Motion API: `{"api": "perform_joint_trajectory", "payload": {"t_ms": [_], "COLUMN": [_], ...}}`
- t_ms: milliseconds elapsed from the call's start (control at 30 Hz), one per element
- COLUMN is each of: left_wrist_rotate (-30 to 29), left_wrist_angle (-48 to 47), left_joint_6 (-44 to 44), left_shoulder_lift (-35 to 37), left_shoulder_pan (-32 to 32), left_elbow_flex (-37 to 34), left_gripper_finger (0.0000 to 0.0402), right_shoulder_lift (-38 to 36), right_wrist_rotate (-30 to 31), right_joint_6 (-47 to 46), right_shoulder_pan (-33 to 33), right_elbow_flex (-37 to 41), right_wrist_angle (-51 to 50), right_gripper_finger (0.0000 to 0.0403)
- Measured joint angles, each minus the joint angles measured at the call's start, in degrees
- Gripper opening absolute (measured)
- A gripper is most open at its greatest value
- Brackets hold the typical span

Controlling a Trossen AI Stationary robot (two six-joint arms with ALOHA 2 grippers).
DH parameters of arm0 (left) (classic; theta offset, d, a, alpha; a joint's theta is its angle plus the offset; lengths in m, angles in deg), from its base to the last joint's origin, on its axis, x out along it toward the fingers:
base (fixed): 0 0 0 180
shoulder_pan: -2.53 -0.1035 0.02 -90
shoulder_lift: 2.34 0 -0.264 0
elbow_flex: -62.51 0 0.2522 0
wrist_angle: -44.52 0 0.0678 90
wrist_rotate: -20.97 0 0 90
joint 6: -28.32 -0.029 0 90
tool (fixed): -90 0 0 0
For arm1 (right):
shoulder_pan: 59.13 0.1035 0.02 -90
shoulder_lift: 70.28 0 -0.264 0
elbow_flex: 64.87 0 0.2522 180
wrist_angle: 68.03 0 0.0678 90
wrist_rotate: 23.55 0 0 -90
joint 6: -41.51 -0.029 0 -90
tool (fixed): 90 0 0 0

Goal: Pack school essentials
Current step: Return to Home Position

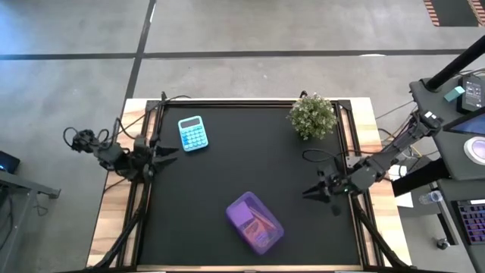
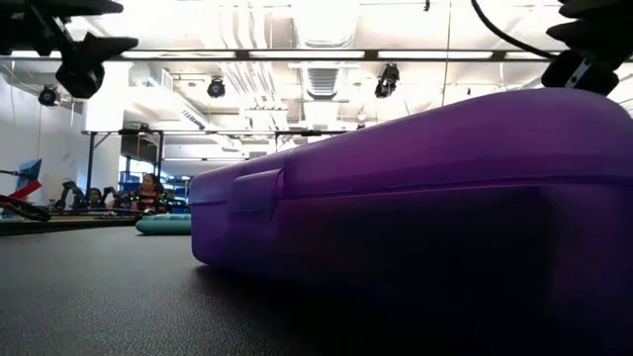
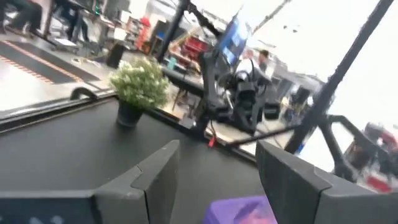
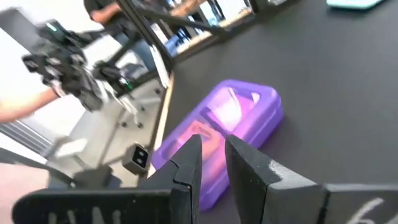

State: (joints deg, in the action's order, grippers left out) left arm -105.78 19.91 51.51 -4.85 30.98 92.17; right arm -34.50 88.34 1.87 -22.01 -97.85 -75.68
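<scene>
The translucent purple case (image 1: 255,222) lies closed on the black mat near the table's front edge, resting on its bottom. It also fills the low view (image 2: 425,198). Pink and orange shapes (image 4: 214,121) of the school essentials show through its lid; which pieces they are I cannot tell. My left gripper (image 1: 168,154) hangs open above the mat's left edge, level and far from the case. My right gripper (image 1: 309,191) hangs above the mat's right side, right of the case, with its fingers (image 4: 194,155) nearly together and nothing between them.
A teal calculator (image 1: 192,133) lies on the mat at the back left. A bushy green potted plant (image 1: 312,116) stands at the back right. Black frame rails run along the mat's left and right edges. Bare mat lies between the case and the calculator.
</scene>
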Motion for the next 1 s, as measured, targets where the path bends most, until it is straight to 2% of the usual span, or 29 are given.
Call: {"api": "perform_joint_trajectory", "payload": {"t_ms": [333, 567, 800, 900, 1000], "left_wrist_rotate": [-3.85, -4.68, -10.53, -13.46, -13.56], "left_wrist_angle": [-0.26, 0.25, -0.7, -0.62, -0.6], "left_joint_6": [0.44, 0.92, 4.92, 4.62, 4.54], "left_shoulder_lift": [0.47, 0.61, 0.03, -0.09, -0.06], "left_shoulder_pan": [0.01, 0.0, 0.02, 0.0, 0.01], "left_elbow_flex": [-3.88, -4.93, -5.13, -5.13, -5.15], "left_gripper_finger": [0.0194, 0.0194, 0.0194, 0.0194, 0.0194], "right_shoulder_lift": [-13.74, -20.73, -23.53, -23.29, -23.31], "right_wrist_rotate": [0.84, 5.05, 5.7, 9.07, 12.67], "right_joint_6": [2.95, 2.65, 3.42, 4.18, 3.38], "right_shoulder_pan": [-0.02, -0.02, -0.02, -0.02, -0.02], "right_elbow_flex": [11.08, 17.09, 18.47, 18.47, 18.49], "right_wrist_angle": [7.67, 11.55, 10.56, 9.72, 7.14], "right_gripper_finger": [0.0063, 0.0063, 0.0063, 0.0063, 0.0063]}}
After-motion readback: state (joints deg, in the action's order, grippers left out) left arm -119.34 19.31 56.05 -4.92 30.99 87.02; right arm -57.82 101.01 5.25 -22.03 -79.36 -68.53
